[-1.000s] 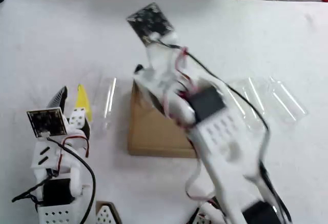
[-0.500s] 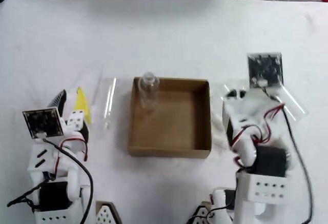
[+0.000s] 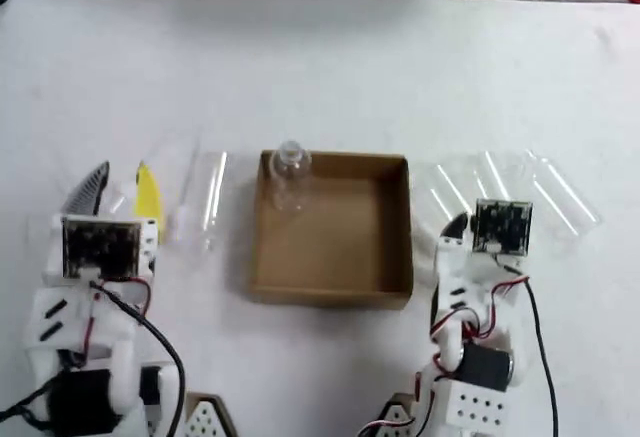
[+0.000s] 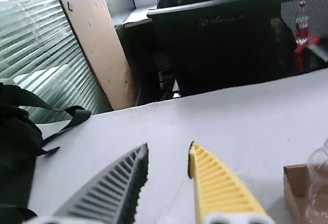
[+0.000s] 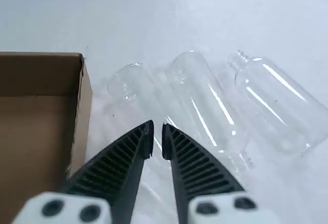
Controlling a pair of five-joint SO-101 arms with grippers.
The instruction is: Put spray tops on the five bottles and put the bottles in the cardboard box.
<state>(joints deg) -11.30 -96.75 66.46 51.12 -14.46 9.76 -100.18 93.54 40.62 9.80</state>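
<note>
The cardboard box (image 3: 340,242) lies open at the table's middle. One clear bottle (image 3: 290,175) without a top stands in its far left corner. Another clear bottle (image 3: 208,197) lies on the table just left of the box. Three clear bottles (image 3: 505,185) lie side by side to the box's right, also seen as bottles (image 5: 205,98) in the right wrist view. My right gripper (image 5: 157,126) hovers just short of them, shut with nothing in it. My left gripper (image 3: 122,171) is near the left bottle, its grey and yellow fingers (image 4: 210,183) open and empty.
The white table runs on far behind the box. Both arm bases sit along the near edge. In the left wrist view a dark chair back (image 4: 220,39) and a leaning board (image 4: 100,44) stand beyond the table's far edge.
My right arm has swung away from over the box and drawn back to the near right, leaving the bottle standing in the box. The left arm has shifted slightly.
</note>
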